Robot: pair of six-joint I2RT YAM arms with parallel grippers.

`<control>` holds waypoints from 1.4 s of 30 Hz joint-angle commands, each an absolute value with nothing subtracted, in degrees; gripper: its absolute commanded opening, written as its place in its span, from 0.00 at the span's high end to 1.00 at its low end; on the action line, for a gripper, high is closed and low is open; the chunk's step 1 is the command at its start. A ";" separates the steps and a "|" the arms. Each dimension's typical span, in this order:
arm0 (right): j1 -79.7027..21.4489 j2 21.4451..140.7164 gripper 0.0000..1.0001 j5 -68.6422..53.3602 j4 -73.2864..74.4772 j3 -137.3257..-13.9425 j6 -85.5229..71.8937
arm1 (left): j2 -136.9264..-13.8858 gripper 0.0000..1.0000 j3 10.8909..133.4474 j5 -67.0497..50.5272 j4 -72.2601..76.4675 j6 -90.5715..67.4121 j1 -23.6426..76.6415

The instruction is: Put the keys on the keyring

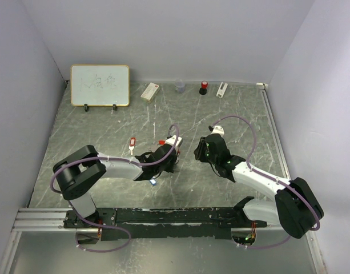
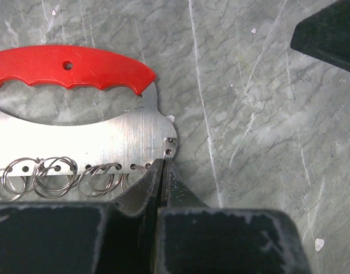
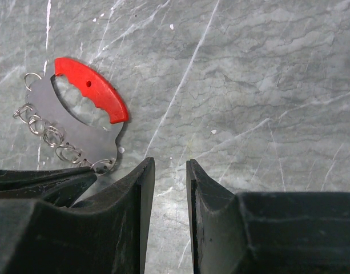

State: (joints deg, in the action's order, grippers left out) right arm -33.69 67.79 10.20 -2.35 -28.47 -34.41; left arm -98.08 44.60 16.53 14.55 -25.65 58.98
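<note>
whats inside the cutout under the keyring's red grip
Only bare table shows through the cutout of the keyring; nothing lies in it. The left gripper's tips only reach the plate's bottom corner, and a ring there is visible.

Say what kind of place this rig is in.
Probably an enclosed lab test cell: plain white walls box in a grey marbled tabletop, a metal mounting rail runs along its near edge, and a whiteboard is propped at the back.
</note>
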 commanded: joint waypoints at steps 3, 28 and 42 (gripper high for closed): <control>-33.13 67.78 0.71 10.15 -3.45 -27.95 -33.66 | -93.42 0.93 44.13 17.09 14.58 -21.28 59.30; -33.09 63.91 0.72 11.26 -0.88 -29.31 -32.96 | -79.39 0.93 39.43 23.48 13.51 -16.57 59.24; -33.16 63.94 0.72 10.49 -2.11 -29.62 -33.13 | -68.64 0.93 38.57 26.93 12.64 -12.84 59.24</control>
State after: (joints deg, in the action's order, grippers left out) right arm -33.67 64.69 10.48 -1.80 -28.49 -33.58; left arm -71.24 37.65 25.08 12.21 -14.48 58.98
